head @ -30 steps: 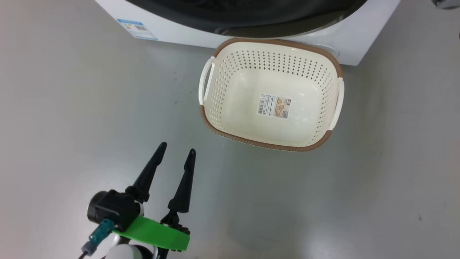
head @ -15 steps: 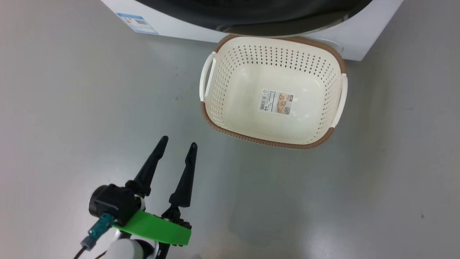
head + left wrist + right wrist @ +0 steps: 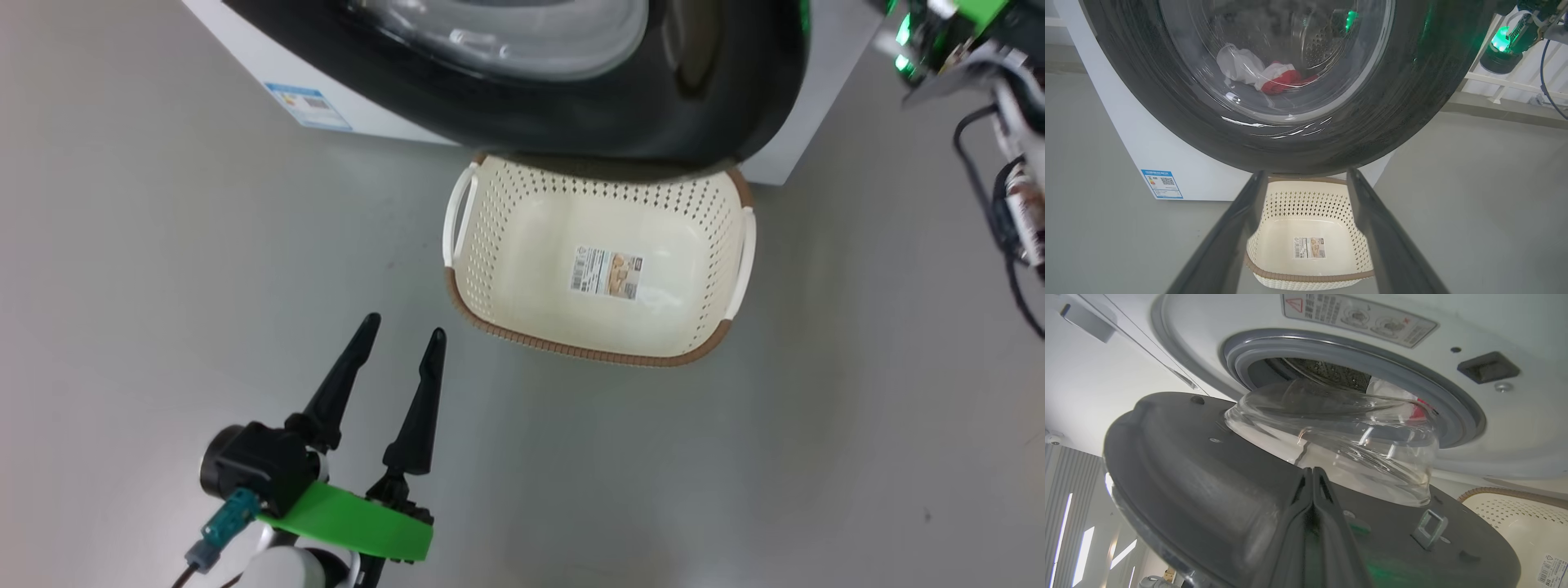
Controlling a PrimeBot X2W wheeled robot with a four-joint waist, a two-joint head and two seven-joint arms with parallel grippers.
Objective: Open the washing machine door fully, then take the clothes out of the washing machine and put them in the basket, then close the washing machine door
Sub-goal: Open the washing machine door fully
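Blue sticker [image 3: 1161,183]: low on the washing machine [image 3: 1098,102] front, near its corner; a QR code and small coloured marks, print too small to read.
Paper label [image 3: 606,273]: on the floor of the basket [image 3: 571,349]; barcode, small picture, wording illegible.
Warning plate [image 3: 1357,314]: on the machine's face by the drum opening; red triangle sign, tiny characters, round pictograms.
Legible words or numbers: none.

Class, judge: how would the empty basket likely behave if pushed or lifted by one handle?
The basket is probably light: perforated plastic walls, only a label inside. Wide and low on the smooth floor, it would likely slide rather than tip. Lifted by one handle, it would probably hang tilted.
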